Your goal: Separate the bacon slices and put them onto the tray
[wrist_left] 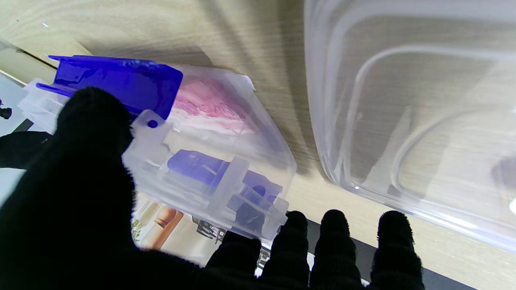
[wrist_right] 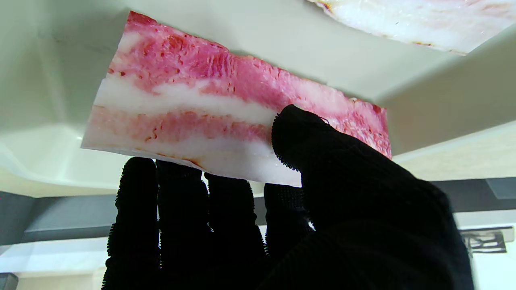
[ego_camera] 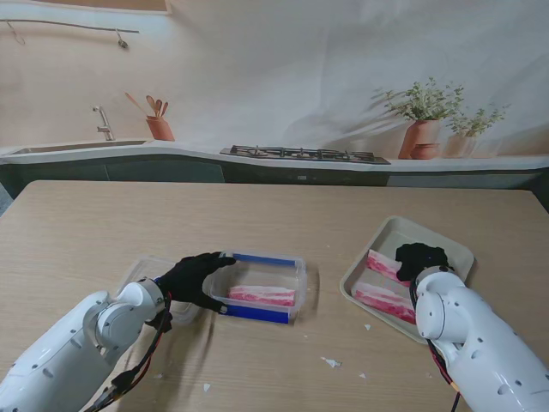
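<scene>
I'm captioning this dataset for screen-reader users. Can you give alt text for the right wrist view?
A black-gloved right hand pinches a pink-and-white streaked bacon slice between thumb and fingers over a pale tray. The edge of a second slice shows beyond it.

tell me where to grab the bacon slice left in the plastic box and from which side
Take the bacon slice by one short end, coming straight down through the open top. It lies flat along the box floor, so the walls block any side approach. The left hand is steadying the box at its left wall.

Soft, even light with faint shadows on the table (ego_camera: 257, 215); the left wrist view blurs at close range.
</scene>
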Controlling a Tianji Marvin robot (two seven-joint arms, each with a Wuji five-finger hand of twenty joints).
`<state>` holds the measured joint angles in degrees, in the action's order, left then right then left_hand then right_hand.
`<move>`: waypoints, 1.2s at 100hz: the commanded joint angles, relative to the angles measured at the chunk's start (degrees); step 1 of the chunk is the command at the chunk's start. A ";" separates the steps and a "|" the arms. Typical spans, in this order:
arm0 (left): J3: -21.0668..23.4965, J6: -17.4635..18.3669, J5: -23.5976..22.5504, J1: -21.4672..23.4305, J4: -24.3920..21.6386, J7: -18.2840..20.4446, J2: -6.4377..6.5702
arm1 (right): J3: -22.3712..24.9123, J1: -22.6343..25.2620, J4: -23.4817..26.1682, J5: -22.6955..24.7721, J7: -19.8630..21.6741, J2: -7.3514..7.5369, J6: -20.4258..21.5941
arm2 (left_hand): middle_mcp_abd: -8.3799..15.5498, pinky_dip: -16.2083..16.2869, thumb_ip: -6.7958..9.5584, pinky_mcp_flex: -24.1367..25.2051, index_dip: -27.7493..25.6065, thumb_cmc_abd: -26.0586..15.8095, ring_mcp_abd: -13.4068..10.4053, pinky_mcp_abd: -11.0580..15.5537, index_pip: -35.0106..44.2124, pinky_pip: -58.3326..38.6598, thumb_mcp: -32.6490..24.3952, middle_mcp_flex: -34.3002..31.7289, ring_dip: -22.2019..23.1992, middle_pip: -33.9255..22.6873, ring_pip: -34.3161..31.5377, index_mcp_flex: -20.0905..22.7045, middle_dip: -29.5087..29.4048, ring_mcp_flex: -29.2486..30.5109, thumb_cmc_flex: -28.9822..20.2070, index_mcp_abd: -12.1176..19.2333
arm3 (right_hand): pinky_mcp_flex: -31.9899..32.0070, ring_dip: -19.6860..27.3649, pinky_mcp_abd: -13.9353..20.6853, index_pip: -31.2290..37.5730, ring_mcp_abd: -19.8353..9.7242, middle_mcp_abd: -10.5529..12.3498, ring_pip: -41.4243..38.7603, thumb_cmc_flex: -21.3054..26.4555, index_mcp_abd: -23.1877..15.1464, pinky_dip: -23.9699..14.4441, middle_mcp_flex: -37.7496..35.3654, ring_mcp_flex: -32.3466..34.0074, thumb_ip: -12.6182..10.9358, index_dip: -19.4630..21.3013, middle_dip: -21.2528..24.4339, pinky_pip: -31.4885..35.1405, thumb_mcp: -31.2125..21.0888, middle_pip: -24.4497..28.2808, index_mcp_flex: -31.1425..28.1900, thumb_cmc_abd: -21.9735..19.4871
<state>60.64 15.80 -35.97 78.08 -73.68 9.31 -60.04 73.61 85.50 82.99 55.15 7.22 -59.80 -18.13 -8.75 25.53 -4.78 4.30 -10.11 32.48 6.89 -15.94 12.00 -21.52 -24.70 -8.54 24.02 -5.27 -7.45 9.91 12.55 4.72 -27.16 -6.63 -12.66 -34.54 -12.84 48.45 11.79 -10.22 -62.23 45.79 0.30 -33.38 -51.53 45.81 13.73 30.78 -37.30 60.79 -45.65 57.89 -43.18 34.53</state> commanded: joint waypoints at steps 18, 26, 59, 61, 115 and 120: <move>-0.34 -0.48 -0.12 0.41 1.04 1.06 -0.20 | -0.77 -0.25 -1.28 0.06 -0.01 -0.63 -2.34 | 4.30 0.25 1.08 0.26 0.50 -1.66 -0.69 0.80 0.67 0.91 -4.31 -0.65 -0.32 -1.29 1.01 1.16 -0.06 -1.87 -4.31 -2.60 | 1.11 0.35 0.36 4.70 0.02 1.03 0.02 4.44 -5.26 -1.15 1.24 -1.83 -0.25 1.54 0.64 2.72 -1.40 1.80 -0.52 -3.47; -0.38 -0.42 -0.12 0.35 1.12 0.97 -0.22 | -0.96 -0.21 -1.50 0.01 -0.15 -0.66 -3.08 | 4.20 0.26 1.09 0.32 0.51 -1.68 -0.60 0.75 0.65 0.92 -4.34 -0.58 -0.33 -1.24 1.03 1.08 -0.08 -1.91 -4.36 -2.71 | 1.93 1.34 0.53 3.15 0.04 1.21 2.15 4.03 -3.67 -0.83 3.31 -3.51 -0.45 0.22 1.91 2.03 -1.55 0.16 1.83 -3.17; -0.63 -0.33 -0.11 0.17 1.43 0.93 -0.22 | 0.28 0.90 -1.20 -0.02 -2.94 -1.04 -2.67 | 4.21 0.29 1.10 0.26 0.50 -1.63 -0.69 0.77 0.66 0.92 -4.26 -0.61 -0.32 -1.24 1.00 1.11 -0.08 -1.87 -4.33 -2.58 | 5.74 8.15 1.51 -24.59 0.89 1.64 17.90 -3.55 4.90 0.57 21.46 -17.00 -7.31 -1.70 13.98 -1.29 -5.41 -10.71 7.98 -5.37; -0.64 -0.32 -0.09 0.15 1.45 0.92 -0.23 | 0.41 1.00 -1.03 0.00 -2.77 -1.02 -2.68 | 4.26 0.29 1.09 0.26 0.50 -1.63 -0.71 0.77 0.67 0.92 -4.25 -0.61 -0.32 -1.24 1.01 1.11 -0.08 -1.89 -4.31 -2.55 | 6.00 8.34 1.55 -25.05 0.82 1.55 18.40 -3.68 5.29 0.64 22.58 -17.79 -7.30 -1.82 14.25 -1.49 -5.31 -11.41 8.66 -5.48; -0.67 -0.12 -0.18 0.04 1.86 0.41 -0.30 | 2.73 2.63 0.50 -1.54 -7.80 -1.84 0.71 | 4.22 0.30 1.06 0.26 0.53 -1.54 -0.75 0.78 0.61 0.94 -4.36 -0.62 -0.34 -1.23 1.06 0.96 -0.05 -1.90 -4.31 -2.63 | 11.38 14.54 3.31 -30.25 -1.57 0.96 31.39 -5.37 9.42 4.82 37.91 -31.73 -7.54 -5.92 17.57 -13.60 -2.71 -17.60 18.13 -7.33; -0.69 -0.09 -0.11 0.02 1.90 0.33 -0.33 | 3.53 3.22 1.65 -1.73 -8.46 -1.98 1.98 | 4.23 0.29 1.07 0.28 0.53 -1.54 -0.73 0.79 0.60 0.95 -4.39 -0.59 -0.34 -1.22 1.05 0.98 -0.05 -1.89 -4.34 -2.62 | 11.52 14.64 3.72 -29.79 -1.63 1.09 31.51 -5.32 8.97 4.71 37.97 -32.10 -7.58 -5.86 17.56 -14.09 -2.42 -17.42 18.09 -7.53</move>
<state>60.21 16.03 -35.94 77.63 -72.93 8.71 -60.22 76.53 87.56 82.26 53.46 -1.75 -61.31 -17.37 -8.70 25.53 -4.78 4.30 -10.11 32.49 6.89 -15.94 12.00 -21.52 -24.72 -8.77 24.02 -5.39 -7.45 9.83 12.55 4.71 -27.18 -6.61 -2.22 -20.75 -10.69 18.14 11.14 -9.31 -31.08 41.12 8.75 -29.71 -15.74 15.78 8.92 25.52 -20.26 48.28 -48.24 40.41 -26.54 28.50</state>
